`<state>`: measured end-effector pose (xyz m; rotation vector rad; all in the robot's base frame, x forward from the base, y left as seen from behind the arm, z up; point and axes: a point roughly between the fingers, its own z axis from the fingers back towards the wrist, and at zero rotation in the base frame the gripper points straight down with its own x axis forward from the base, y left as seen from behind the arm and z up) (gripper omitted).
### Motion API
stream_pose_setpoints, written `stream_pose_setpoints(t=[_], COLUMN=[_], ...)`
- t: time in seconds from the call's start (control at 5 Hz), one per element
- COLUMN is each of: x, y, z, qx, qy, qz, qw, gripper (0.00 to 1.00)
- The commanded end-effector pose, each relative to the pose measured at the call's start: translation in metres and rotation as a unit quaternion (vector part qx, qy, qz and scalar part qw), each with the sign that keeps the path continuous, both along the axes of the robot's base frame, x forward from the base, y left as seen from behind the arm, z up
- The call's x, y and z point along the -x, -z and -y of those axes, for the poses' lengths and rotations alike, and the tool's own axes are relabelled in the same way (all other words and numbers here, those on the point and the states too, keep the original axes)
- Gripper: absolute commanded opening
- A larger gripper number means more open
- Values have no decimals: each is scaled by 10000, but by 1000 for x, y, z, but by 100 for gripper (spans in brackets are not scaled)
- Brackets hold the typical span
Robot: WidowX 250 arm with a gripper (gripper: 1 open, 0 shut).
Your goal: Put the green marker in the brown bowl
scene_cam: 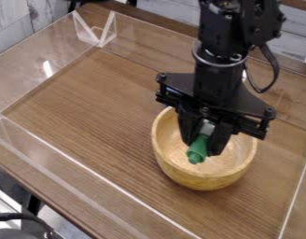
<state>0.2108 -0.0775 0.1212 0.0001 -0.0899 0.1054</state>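
Gripper [205, 133]: closed on 1 marker
Green marker [198, 150]: below the fingertips, within the bowl
Brown bowl [181, 166]: around and under the fingertips
Risk: marker could catch the rim if released tilted

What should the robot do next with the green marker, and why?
Probably open the gripper gently and let the marker drop, because it's pinched there with its green end down inside the bowl, so it should land in it.
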Motion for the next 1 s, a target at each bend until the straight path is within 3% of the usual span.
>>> stream_pose_setpoints(t=[0.0,0.8], x=[-5,-6], y=[-10,-9], z=[0,-1], qx=[108,175], qy=[-31,-4], qz=[213,195], qw=[9997,9997], gripper=[0,0])
